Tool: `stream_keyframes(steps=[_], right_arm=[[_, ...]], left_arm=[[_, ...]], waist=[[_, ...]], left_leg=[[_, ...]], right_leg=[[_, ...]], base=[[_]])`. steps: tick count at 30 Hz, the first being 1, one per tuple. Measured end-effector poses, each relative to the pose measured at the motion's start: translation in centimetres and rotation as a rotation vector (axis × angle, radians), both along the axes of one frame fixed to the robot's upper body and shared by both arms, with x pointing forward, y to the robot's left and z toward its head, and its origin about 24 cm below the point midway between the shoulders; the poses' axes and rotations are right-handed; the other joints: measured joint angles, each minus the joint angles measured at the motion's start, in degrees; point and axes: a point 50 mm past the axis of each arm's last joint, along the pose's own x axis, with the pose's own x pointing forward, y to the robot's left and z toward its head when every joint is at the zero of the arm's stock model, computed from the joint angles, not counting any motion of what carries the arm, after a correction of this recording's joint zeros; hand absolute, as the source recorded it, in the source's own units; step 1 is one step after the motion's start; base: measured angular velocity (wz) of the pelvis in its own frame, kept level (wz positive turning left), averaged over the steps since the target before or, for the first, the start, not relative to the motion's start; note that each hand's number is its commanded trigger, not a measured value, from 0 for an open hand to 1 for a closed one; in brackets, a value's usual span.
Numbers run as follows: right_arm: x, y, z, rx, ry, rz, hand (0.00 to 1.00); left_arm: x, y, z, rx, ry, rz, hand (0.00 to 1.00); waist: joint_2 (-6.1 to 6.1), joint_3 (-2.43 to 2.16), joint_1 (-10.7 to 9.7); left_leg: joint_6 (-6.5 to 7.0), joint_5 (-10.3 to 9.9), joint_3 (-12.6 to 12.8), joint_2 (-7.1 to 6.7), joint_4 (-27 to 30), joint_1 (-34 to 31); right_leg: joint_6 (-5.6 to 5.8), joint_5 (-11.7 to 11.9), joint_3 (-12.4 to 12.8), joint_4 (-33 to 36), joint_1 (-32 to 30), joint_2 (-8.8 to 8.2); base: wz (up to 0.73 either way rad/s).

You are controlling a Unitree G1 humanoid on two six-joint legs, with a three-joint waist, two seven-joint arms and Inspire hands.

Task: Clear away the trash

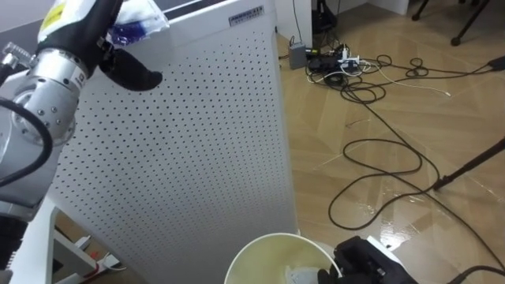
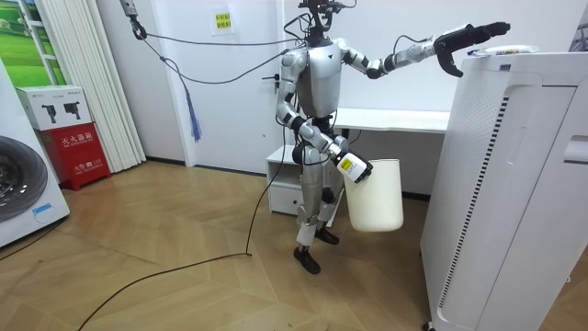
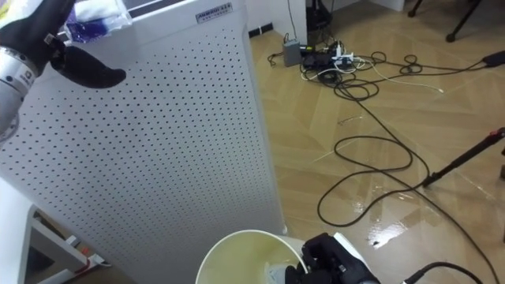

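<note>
Now the robot is standing beside a tall white perforated cabinet (image 1: 181, 158). At six o'clock in the left eye view, its right hand (image 1: 367, 260) is gripping the white bin (image 1: 268, 237) by the rim, fingers curled. At eleven o'clock its left hand (image 1: 130, 72) is reaching, fingers straight and holding nothing, to the blue-and-white garbage (image 1: 142, 17) on the cabinet's top.

Under the left hand (image 1: 126, 71) stands a tall white cabinet (image 1: 181, 150) full of little holes. To the right of the hand, the floor (image 1: 442, 118) is light brown wood, shiny in spots, with black cables (image 1: 347, 69) lying in loops. Far from the hand, across the room, are a white wall (image 2: 230, 92), a white desk (image 2: 395, 119), pale curtains (image 2: 83, 83) and a washing machine (image 2: 23, 188).
</note>
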Motion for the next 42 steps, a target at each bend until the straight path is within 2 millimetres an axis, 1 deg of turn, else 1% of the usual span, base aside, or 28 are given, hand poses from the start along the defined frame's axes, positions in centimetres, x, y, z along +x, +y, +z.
stream_keyframes(steps=[10,17,25,26,27,28,29,31,32,34,36,42], right_arm=[[0.0,0.0,0.0,0.000,0.000,0.000,1.00],[0.0,0.0,0.0,-0.001,-0.002,-0.005,1.00],[0.0,0.1,0.0,-0.003,-0.009,-0.018,1.00],[0.0,0.1,0.0,-0.003,-0.009,-0.017,1.00],[0.0,0.1,0.0,-0.002,-0.009,-0.017,1.00],[0.0,0.1,0.0,-0.002,-0.009,-0.017,1.00],[0.0,0.1,0.0,-0.002,-0.009,-0.017,1.00],[0.0,0.1,0.0,-0.002,-0.009,-0.017,1.00],[0.0,0.2,-0.1,-0.001,-0.009,-0.016,1.00],[0.0,0.2,-0.1,-0.001,-0.008,-0.016,1.00],[0.0,0.1,-0.1,-0.002,-0.008,-0.017,1.00],[0.0,0.1,-0.1,-0.002,-0.008,-0.016,1.00]], left_arm=[[0.0,-0.1,-0.1,0.007,0.017,-0.007,0.00],[0.3,0.0,-0.9,0.031,0.064,-0.004,0.00],[0.4,-0.2,-1.1,0.073,0.080,-0.002,0.00],[0.4,-0.3,-1.2,0.075,0.089,-0.005,0.06],[0.4,-0.3,-1.2,0.077,0.094,-0.008,0.19],[0.4,-0.3,-1.2,0.077,0.095,-0.008,0.49],[0.4,-0.3,-1.2,0.088,0.096,-0.005,0.57],[0.4,-0.3,-1.2,0.099,0.099,-0.002,0.89],[0.4,-0.2,-1.1,0.114,0.094,0.007,1.00],[0.4,-0.3,-0.4,0.130,0.072,0.017,1.00],[0.6,-0.4,1.0,0.133,0.044,0.022,1.00],[0.5,-0.1,1.8,0.125,0.021,0.031,1.00]], waist=[[-0.18,0.13,-0.01],[-0.19,0.14,-0.03],[-0.44,0.32,-0.05],[-0.46,0.33,-0.05],[-0.45,0.33,-0.05],[-0.46,0.33,-0.05],[-0.45,0.32,0.01],[-0.45,0.32,-0.01],[-0.45,0.32,-0.01],[-0.45,0.32,-0.01],[-0.43,0.30,0.04],[-0.36,0.25,-0.05]], left_leg=[[0.00,0.00,0.00,-0.08,0.00,-0.03],[0.00,0.00,-0.06,-0.07,-0.03,0.03],[0.00,0.00,0.06,-0.09,-0.08,0.05],[0.00,0.00,0.06,-0.09,-0.08,0.05],[0.00,0.00,0.06,-0.09,-0.08,0.05],[0.00,0.00,0.06,-0.09,-0.08,0.05],[0.00,0.00,0.06,-0.09,-0.08,0.05],[0.00,0.00,0.11,-0.09,-0.08,0.03],[0.00,0.00,0.13,-0.09,-0.08,0.03],[0.00,0.00,0.26,-0.08,-0.08,0.05],[0.00,0.00,0.56,-0.08,-0.15,0.39],[0.00,0.00,1.31,-0.12,-0.61,1.62]], right_leg=[[0.12,-0.08,0.37,0.01,-0.16,0.00],[0.12,-0.09,0.47,0.08,-0.17,0.10],[0.12,-0.09,0.46,0.08,-0.17,0.27],[0.13,-0.09,0.46,0.08,-0.17,0.31],[0.13,-0.09,0.46,0.08,-0.17,0.34],[0.13,-0.09,0.46,0.07,-0.17,0.34],[0.13,-0.09,0.52,0.07,-0.20,0.38],[0.13,-0.09,0.54,0.05,-0.25,0.33],[0.13,-0.09,0.57,0.04,-0.25,0.32],[0.13,-0.09,0.52,0.03,-0.20,0.25],[0.13,-0.09,0.45,0.04,0.11,0.14],[0.25,-0.17,0.65,0.01,0.92,0.07]], base=[[0.00],[0.00],[0.00],[0.00],[0.00],[0.00],[0.00],[0.00],[0.00],[0.00],[0.00],[-0.05]])
